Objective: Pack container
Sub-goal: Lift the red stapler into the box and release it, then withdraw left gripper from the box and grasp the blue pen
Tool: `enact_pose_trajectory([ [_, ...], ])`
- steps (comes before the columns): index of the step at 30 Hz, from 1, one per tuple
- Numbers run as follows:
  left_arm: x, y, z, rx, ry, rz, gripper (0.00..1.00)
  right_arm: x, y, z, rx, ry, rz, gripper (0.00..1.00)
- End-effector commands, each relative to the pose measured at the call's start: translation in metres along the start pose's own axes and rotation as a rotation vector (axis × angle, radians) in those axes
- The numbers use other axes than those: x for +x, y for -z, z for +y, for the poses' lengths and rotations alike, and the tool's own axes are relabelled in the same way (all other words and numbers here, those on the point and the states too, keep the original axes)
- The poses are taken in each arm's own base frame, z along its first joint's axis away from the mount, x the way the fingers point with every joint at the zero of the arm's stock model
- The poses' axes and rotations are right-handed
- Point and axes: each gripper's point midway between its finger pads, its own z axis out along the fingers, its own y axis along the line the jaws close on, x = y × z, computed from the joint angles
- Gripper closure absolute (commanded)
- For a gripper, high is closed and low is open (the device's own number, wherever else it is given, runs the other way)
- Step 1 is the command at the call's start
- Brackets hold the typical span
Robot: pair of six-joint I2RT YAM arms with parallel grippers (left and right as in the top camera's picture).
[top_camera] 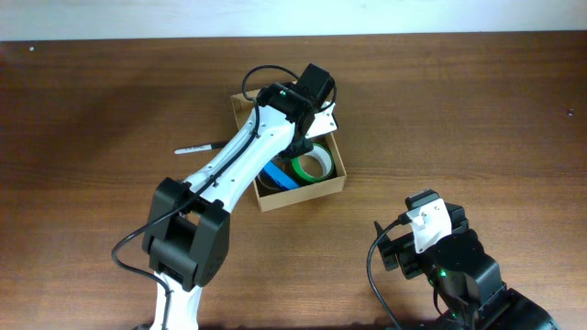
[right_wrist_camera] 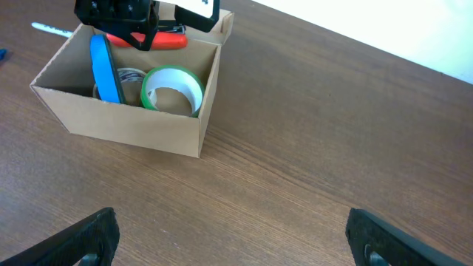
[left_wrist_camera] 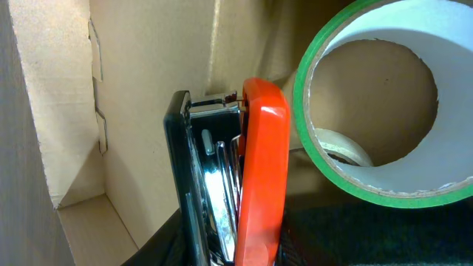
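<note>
The tan cardboard container (top_camera: pixel 303 195) stands open mid-table, also in the right wrist view (right_wrist_camera: pixel 133 125). It holds a green tape roll (top_camera: pixel 312 165), a blue whiteboard eraser (top_camera: pixel 280 177) and a clear roll (right_wrist_camera: pixel 129 77). My left gripper (top_camera: pixel 298 137) reaches into the container's far side, shut on a red and black stapler (left_wrist_camera: pixel 262 162), next to the inner wall (left_wrist_camera: pixel 148 66) and the green roll (left_wrist_camera: pixel 303 111). The stapler also shows in the right wrist view (right_wrist_camera: pixel 166 42). My right gripper (right_wrist_camera: pixel 233 236) is open and empty over the table at the front right (top_camera: pixel 404 240).
A pen (top_camera: pixel 197 147) lies on the table left of the container, also in the right wrist view (right_wrist_camera: pixel 52 28). The container's flap lid (top_camera: pixel 323 119) stands at its far side, under the left wrist.
</note>
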Motion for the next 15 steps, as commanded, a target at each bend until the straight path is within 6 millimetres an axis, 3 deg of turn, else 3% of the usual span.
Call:
enact_pose_trajectory([
  [1, -0.0085, 0.0053, 0.0033, -0.026, -0.021, -0.016, 0.67, -0.0001, 0.0003, -0.0003, 0.000, -0.017, -0.004, 0.01],
  [4, -0.0082, 0.0025, 0.0024, -0.022, -0.023, -0.010, 0.67, -0.0001, 0.0003, -0.0003, 0.000, -0.017, -0.004, 0.01],
  [9, -0.0083, 0.0022, 0.0023, -0.021, -0.023, -0.010, 0.45, -0.0001, 0.0003, -0.0004, 0.000, -0.017, -0.004, 0.01],
  [15, -0.0083, 0.0022, 0.0023, -0.021, -0.022, -0.010, 0.43, -0.0001, 0.0003, -0.0004, 0.000, -0.017, -0.004, 0.01],
])
